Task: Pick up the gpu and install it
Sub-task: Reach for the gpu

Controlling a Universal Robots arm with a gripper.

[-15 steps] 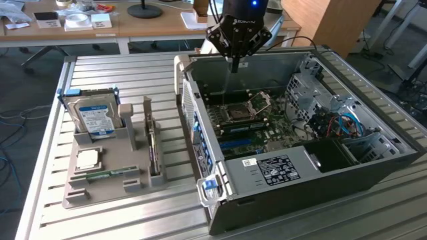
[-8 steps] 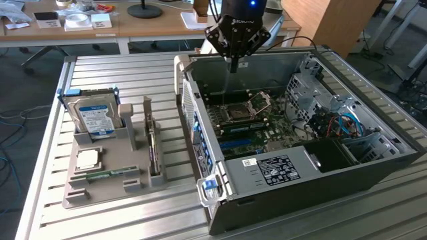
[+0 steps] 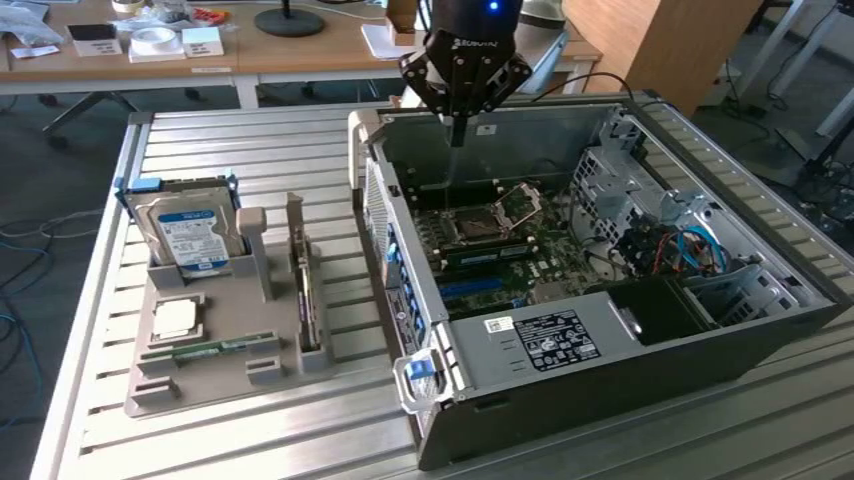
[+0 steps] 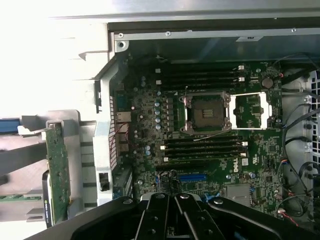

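The gpu (image 3: 308, 295) stands on its edge in a slot of the grey holder (image 3: 200, 385), at the exterior view's left of the open computer case (image 3: 601, 360). In the wrist view the gpu (image 4: 56, 170) shows as a thin green-backed card beside the case wall. My gripper (image 3: 458, 135) hangs shut and empty above the far end of the case, well away from the card. Its dark fingers (image 4: 159, 212) meet over the motherboard (image 4: 210, 150), close to a blue expansion slot (image 4: 192, 177).
The holder also carries a silver hard drive with a blue label (image 3: 194, 235), a processor chip (image 3: 176, 318) and a green memory stick (image 3: 214, 350). Drive cages and cables (image 3: 681, 250) crowd the case's right side. A wooden desk (image 3: 200, 50) stands behind the slatted metal table.
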